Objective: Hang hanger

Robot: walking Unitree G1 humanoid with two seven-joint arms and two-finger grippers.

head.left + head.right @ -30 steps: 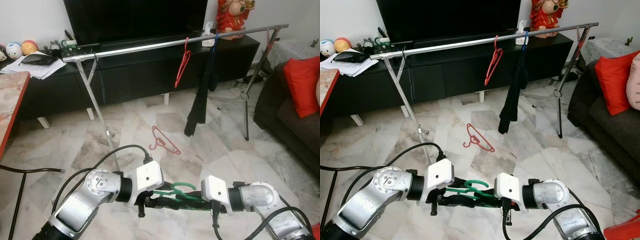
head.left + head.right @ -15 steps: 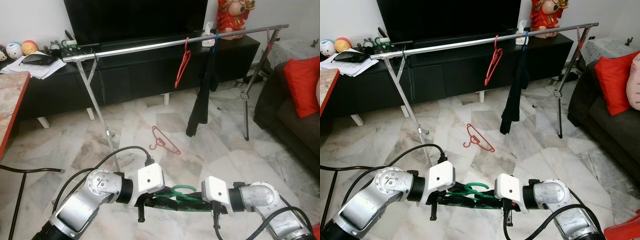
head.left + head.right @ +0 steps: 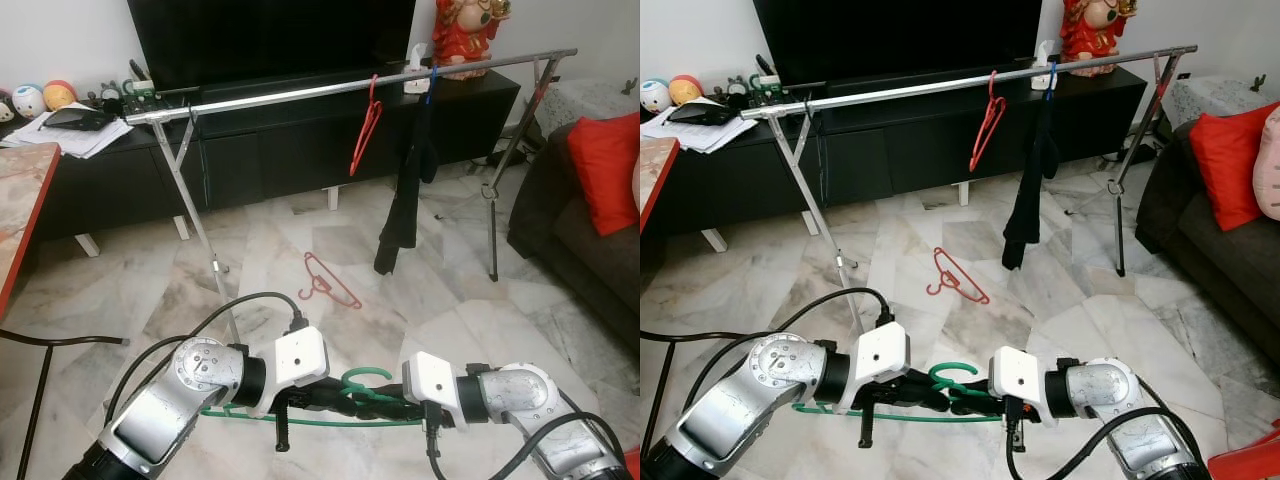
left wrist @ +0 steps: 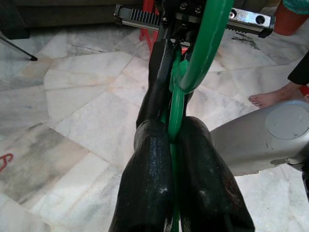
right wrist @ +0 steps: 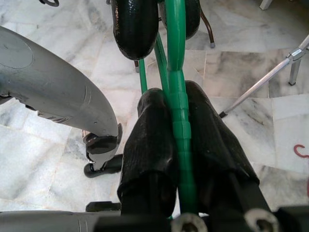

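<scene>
The green hanger [image 3: 350, 392] is held low in front of the robot, its long axis running side to side between the arms and its hook curling upward. The left gripper [image 4: 175, 145] is clamped on one part of it and the right gripper [image 5: 179, 126] is pinched on the ribbed stem; which part of the frame the left one has is hard to tell. The rail [image 3: 330, 90] stands well ahead and higher, running across the view, so the hook must travel forward and up. A red hanger [image 3: 365, 125] and dark trousers [image 3: 405, 195] hang there; another red hanger [image 3: 328, 282] lies on the floor [image 3: 280, 250].
</scene>
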